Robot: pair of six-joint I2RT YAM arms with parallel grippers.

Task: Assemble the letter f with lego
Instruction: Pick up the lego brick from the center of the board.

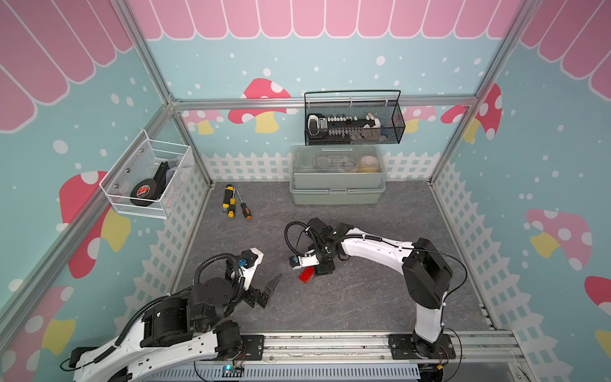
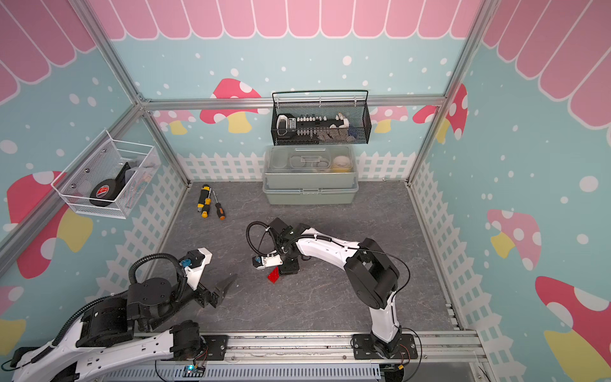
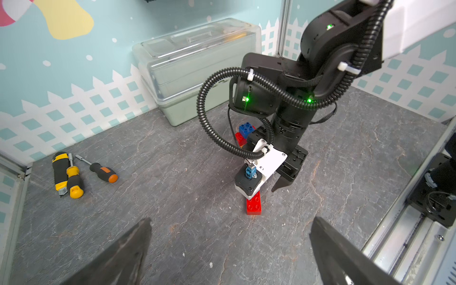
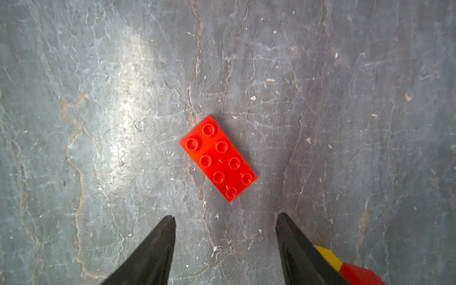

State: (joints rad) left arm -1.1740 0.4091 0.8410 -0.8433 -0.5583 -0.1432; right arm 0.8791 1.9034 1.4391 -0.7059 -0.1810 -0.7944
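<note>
My right gripper (image 4: 225,216) hangs open and empty near the loose red oblong brick (image 4: 218,158); my left gripper (image 3: 231,219) gapes empty too.

White-and-black arms (image 1: 373,248), ribbed black cables (image 3: 200,108)

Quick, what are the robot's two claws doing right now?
Left gripper: open, holding nothing.
Right gripper: open, holding nothing; the red brick lies loose close by it.

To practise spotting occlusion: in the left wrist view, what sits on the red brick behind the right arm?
A blue square brick sits studs up on that red brick. The right arm covers the rest, so anything else there cannot be seen.
</note>
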